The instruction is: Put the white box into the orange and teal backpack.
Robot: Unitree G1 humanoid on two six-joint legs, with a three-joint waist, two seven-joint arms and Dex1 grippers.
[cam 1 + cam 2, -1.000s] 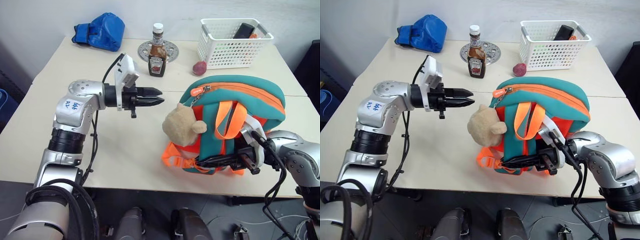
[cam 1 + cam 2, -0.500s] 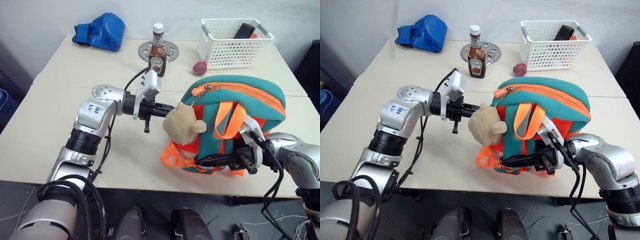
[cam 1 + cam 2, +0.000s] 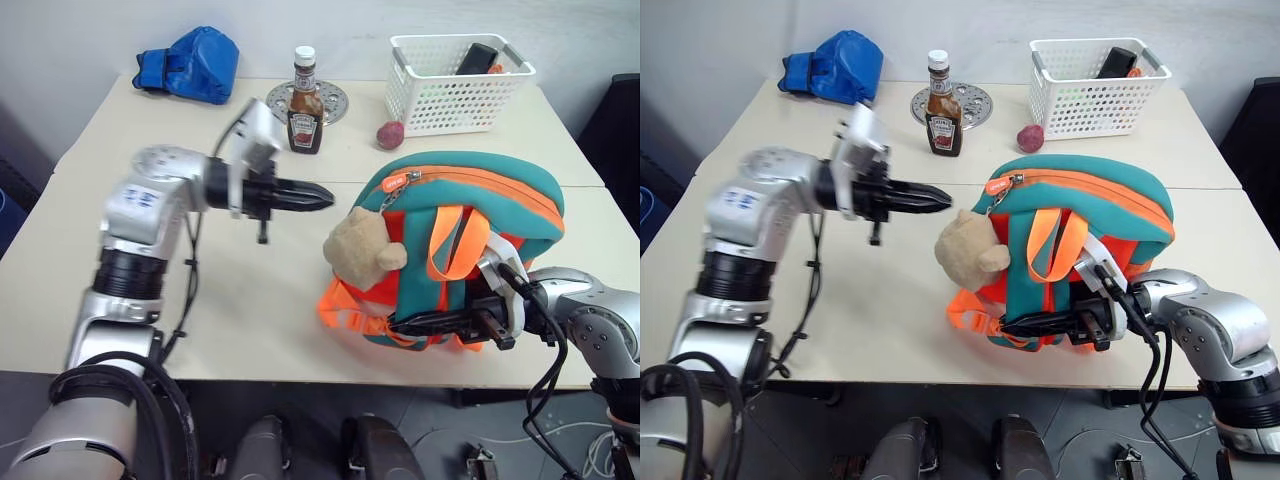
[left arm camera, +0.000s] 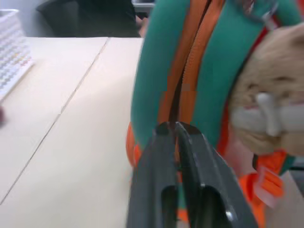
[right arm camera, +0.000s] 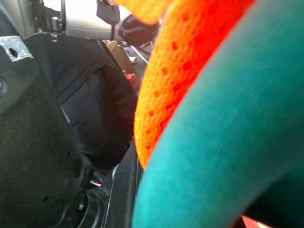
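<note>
The orange and teal backpack stands upright on the table at the right, its zip shut and its orange pull tab at the left end. A tan plush toy hangs on its left side. My left gripper hovers level just left of the pull tab, pointing at the backpack, fingers shut on nothing. My right gripper reaches along the backpack's bottom edge, shut on the fabric there. The white box is at the back right of the table.
At the back of the table stand a ketchup bottle in front of a round metal disc, a blue bag, a white perforated basket and a small reddish object. Bare table lies left of the backpack.
Half a second ago the left gripper was against the plush toy and the backpack's left end; it has since drawn back left and risen. The right arm and backpack stayed put.
</note>
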